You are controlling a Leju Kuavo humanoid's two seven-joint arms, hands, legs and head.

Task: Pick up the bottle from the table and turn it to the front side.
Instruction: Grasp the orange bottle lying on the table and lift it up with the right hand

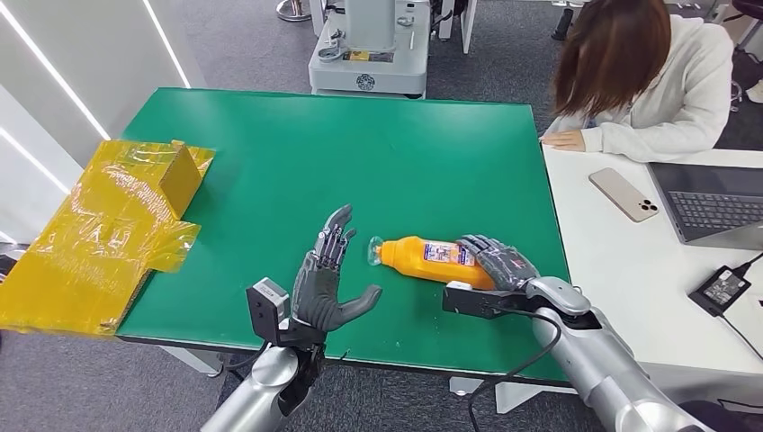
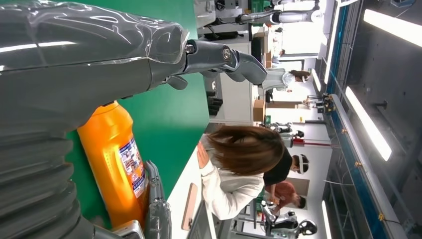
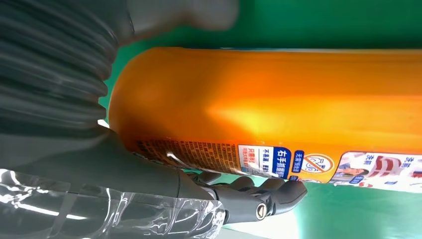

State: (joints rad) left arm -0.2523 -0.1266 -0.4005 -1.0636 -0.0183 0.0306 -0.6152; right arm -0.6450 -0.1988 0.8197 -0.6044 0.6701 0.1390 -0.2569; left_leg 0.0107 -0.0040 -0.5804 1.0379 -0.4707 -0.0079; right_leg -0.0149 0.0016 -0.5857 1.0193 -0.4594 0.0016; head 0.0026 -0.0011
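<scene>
A green table (image 1: 270, 153) takes most of the head view. Just beside it on the right stands a white desk (image 1: 621, 252), and a person (image 1: 643, 81) in a white top sits at its far end with one hand on the desk. On the desk lie a laptop (image 1: 715, 202), a phone (image 1: 623, 193) and a black adapter (image 1: 720, 288) with its cable. Over the left edge of the green table hangs a box (image 1: 108, 229) covered in yellow film; part of it is on the table and part is out past the edge.

The bottle (image 1: 430, 259) is orange and it lies on its side on the table, near the front edge and toward the right. Its clear cap points to the left and its printed label faces up and a little to the back. In the right wrist view the bottle (image 3: 278, 99) is very close and the label text runs along its lower side.

The right hand (image 1: 499, 263) grasps the bottle at its base end, with fingers (image 3: 259, 191) curled over the body and the thumb on the other side.

The left hand (image 1: 331, 274) is released: it is held upright above the table, palm toward the bottle, fingers apart, just beside the cap and not touching it.
</scene>
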